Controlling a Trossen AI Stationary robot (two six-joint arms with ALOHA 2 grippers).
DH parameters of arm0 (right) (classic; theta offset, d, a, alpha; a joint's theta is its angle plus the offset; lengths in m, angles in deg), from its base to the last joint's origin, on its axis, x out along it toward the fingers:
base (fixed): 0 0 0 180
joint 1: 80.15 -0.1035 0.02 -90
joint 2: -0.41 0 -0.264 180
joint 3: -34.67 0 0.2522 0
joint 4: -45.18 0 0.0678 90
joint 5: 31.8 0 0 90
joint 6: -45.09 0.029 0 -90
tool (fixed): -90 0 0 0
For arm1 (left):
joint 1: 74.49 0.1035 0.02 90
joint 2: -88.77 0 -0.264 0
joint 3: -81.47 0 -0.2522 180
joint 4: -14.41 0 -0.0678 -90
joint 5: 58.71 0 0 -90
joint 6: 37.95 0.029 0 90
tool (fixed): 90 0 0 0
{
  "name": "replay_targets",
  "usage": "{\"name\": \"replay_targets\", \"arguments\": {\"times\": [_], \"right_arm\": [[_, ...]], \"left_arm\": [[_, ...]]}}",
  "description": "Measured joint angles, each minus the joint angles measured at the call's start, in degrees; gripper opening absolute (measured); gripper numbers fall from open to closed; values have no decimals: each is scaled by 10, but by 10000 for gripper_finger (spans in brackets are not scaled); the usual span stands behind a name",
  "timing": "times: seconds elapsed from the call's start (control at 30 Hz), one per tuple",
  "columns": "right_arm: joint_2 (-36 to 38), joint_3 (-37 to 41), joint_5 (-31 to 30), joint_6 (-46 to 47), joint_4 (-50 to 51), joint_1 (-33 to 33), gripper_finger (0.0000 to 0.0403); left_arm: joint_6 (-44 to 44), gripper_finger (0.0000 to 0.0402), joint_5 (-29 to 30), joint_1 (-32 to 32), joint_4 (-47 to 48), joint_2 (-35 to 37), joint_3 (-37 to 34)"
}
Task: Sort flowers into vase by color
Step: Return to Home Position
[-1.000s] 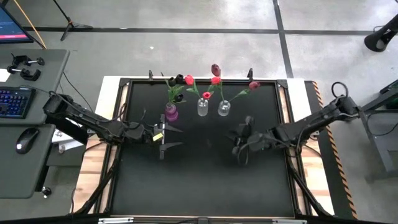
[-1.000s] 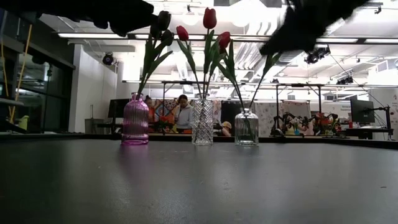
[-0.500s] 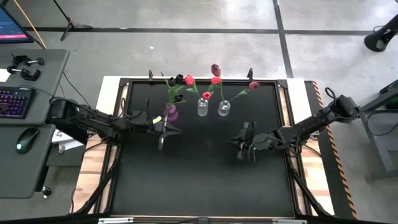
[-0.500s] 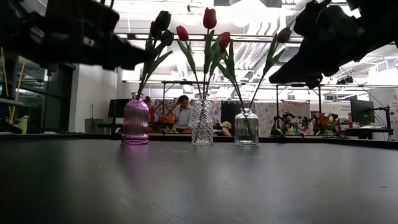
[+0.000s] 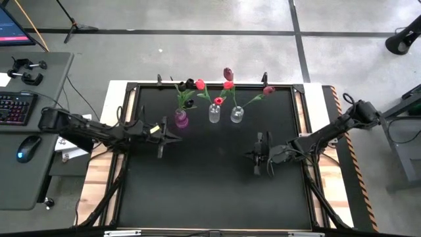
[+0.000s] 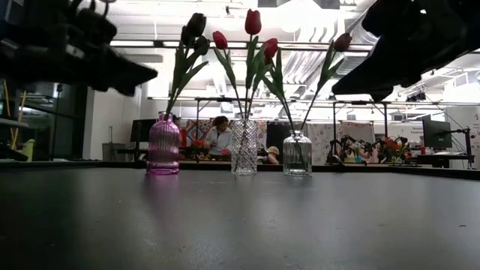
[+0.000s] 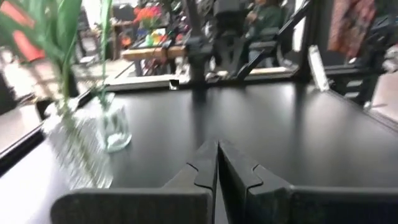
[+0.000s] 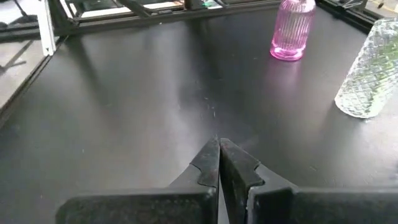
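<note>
Three vases [image 5: 214, 113] at the far edge of the counter [image 5: 210, 191] hold the flowers [image 5: 227, 84]. Left gripper [image 5: 170, 137] and right gripper [image 5: 250, 155] hover empty, fingers pressed together. Risk: the left, near the pink vase [image 5: 181, 119], could clip and topple it.

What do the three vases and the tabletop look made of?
By look: pink vase is tinted glass or plastic, ribbed and see-through. The middle vase is clear with a diamond-cut pattern, likely glass. The right vase is smooth and clear, likely glass. The tabletop is black and matte with a faint sheen; material unclear.
</note>
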Motion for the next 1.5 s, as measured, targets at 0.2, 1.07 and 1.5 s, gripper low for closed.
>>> {"name": "replay_targets", "arguments": {"times": [0.2,1.07,1.5], "right_arm": [[4,0,-37,-3,15,-23,0],[268,155,95,-189,-179,75,0],[518,168,187,-109,87,186,0]], "left_arm": [[-11,0,62,-30,56,73,-26],[-39,0,78,-42,146,136,-25],[-39,0,78,-42,147,136,-25]]}}
